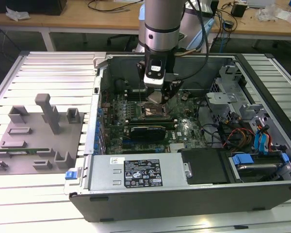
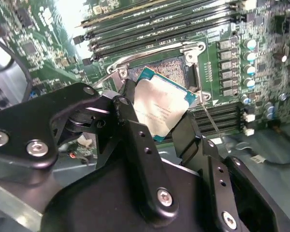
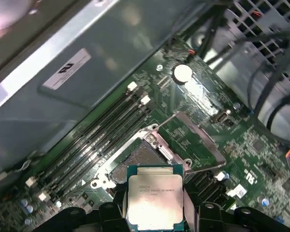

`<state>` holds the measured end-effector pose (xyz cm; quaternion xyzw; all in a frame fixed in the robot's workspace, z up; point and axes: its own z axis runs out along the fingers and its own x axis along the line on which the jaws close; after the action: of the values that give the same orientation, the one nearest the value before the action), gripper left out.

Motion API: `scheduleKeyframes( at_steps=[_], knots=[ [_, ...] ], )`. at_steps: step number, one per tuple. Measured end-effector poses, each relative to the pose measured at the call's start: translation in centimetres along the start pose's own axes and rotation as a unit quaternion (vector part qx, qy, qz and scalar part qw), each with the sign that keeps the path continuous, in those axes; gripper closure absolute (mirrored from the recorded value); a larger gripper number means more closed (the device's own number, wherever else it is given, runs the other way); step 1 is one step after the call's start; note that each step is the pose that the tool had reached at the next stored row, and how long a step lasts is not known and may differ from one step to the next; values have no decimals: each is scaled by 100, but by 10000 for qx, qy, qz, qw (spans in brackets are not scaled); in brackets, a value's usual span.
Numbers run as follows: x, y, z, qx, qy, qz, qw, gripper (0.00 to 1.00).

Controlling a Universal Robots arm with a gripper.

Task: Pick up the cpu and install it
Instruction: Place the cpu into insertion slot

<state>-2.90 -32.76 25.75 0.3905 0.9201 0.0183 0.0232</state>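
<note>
The cpu point(image 2: 162, 108) is clamped by the gripper point(image 2: 156, 116) above the open socket point(image 1: 153, 112), mid-frame in the exterior view; pins could be bent if it is lowered skewed.

A silver-grey cylindrical arm point(image 1: 162, 19), with black cables point(image 1: 200, 19) alongside, ends in a black metal gripper point(image 2: 159, 123); its hinged fingers point(image 2: 140, 145) bear silver screws point(image 2: 165, 195).
</note>
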Motion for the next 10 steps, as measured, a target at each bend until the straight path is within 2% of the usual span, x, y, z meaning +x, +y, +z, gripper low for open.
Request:
scheduleKeyframes(
  at_steps=[3,6,7,8,10],
  knots=[
    [0,0,2,9,-17,324,9995,45],
    [0,0,4,18,-33,632,9980,45],
    [0,0,5,21,-37,722,9974,45],
    [0,0,6,26,-48,930,9956,45],
    [0,0,7,31,-57,1097,9939,45]
  ],
)
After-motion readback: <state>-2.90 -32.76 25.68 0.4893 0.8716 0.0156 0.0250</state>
